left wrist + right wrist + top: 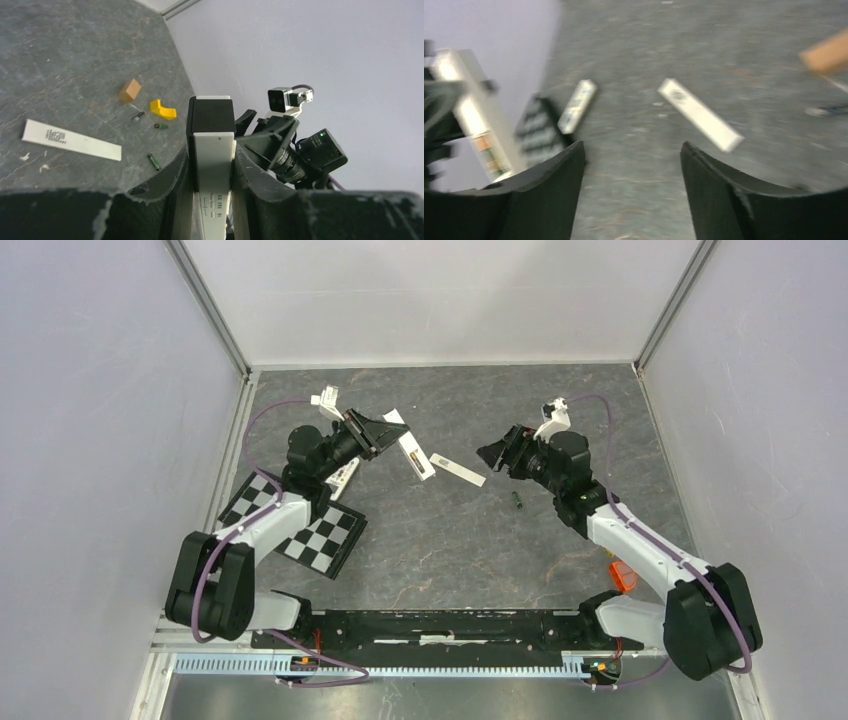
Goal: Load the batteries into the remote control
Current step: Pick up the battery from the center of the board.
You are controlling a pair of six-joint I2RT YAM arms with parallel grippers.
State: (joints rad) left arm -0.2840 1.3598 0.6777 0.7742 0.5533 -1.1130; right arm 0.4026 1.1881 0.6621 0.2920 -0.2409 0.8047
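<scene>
My left gripper (pixel 383 433) (pixel 210 152) is shut on the remote control (pixel 411 456) (pixel 214 150), a white slab held off the table with its free end towards the middle. In the right wrist view the remote control (pixel 473 119) shows blurred at the left edge. Three tiny dark batteries lie on the table, one (pixel 154 162) nearest the remote, one (pixel 161 126) by the yellow piece and one (pixel 136 117) below the brown block. One battery (pixel 518 501) shows from above. My right gripper (pixel 497 455) (pixel 631 149) hangs open and empty over the table, facing the left one.
A long narrow white bar (pixel 460 470) (pixel 71 140) (pixel 699 114) lies between the arms. A brown block (pixel 130 91) and a yellow curved piece (pixel 162 109) sit beyond it. A checkerboard (pixel 300 525) and another white oblong piece (pixel 343 478) (pixel 577 106) lie under the left arm.
</scene>
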